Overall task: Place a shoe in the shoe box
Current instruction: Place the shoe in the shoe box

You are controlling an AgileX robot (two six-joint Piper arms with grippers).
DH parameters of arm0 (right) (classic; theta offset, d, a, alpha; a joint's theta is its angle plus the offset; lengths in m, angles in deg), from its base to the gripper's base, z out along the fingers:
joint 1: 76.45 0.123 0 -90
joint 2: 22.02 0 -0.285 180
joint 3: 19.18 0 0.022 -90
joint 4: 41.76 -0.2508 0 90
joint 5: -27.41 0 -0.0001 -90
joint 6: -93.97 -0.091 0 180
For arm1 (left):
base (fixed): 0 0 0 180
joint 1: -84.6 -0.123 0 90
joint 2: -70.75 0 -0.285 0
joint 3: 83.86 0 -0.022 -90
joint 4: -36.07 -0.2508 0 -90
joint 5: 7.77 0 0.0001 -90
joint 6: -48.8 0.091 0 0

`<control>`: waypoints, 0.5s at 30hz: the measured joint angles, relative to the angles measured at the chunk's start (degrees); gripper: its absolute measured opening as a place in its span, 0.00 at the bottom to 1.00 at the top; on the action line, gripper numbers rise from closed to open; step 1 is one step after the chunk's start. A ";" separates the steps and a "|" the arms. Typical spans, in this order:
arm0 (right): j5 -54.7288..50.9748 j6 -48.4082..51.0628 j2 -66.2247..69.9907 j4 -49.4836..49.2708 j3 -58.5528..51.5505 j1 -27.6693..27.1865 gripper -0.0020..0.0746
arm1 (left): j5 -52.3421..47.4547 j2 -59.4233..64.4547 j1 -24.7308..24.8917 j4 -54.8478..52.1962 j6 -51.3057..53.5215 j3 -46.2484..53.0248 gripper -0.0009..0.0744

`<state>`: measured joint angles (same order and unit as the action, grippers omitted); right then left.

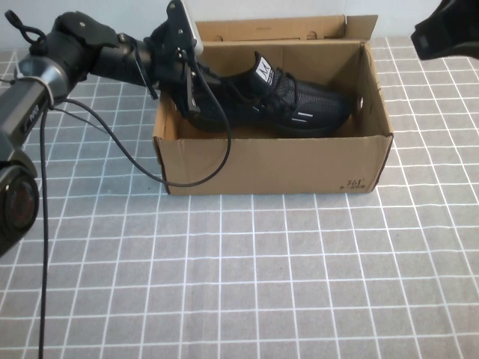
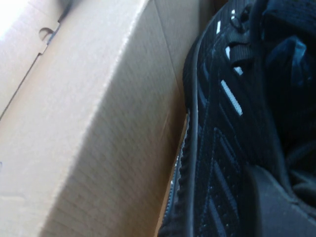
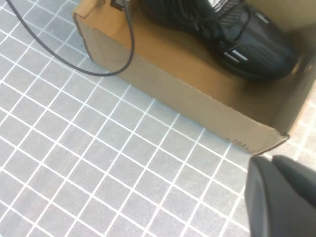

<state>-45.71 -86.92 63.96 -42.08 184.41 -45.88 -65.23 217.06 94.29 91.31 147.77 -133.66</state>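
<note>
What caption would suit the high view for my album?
Left gripper shut on the shoe inside the box; right gripper shut, raised at the far right.

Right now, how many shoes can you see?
1. The black shoe lies inside the cardboard box, heel end by the left gripper, which is shut on the shoe. The right gripper, shut, is off to the right of the box. None seems hidden.

Obstacles: left gripper [image 1: 196, 105] closed on shoe [image 1: 292, 101] heel, filling shoe box [image 1: 277, 161] left end | right gripper [image 1: 449, 34] closed, far right | Free: tiled tabletop [image 1: 247, 277] near side.
</note>
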 joint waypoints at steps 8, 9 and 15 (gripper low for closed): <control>0.00 0.00 1.21 -0.71 0.00 0.00 0.01 | 1.17 1.27 0.00 1.65 2.52 0.00 0.05; 0.00 0.00 1.32 -0.71 0.00 0.00 0.01 | 1.30 1.27 0.00 1.84 3.14 0.00 0.05; 0.00 -0.08 1.41 -0.80 0.00 0.00 0.01 | 3.52 1.27 0.50 3.70 5.98 0.00 0.05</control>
<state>-45.71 -87.01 65.37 -42.88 184.41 -45.88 -61.71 218.33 94.79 95.00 153.75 -133.66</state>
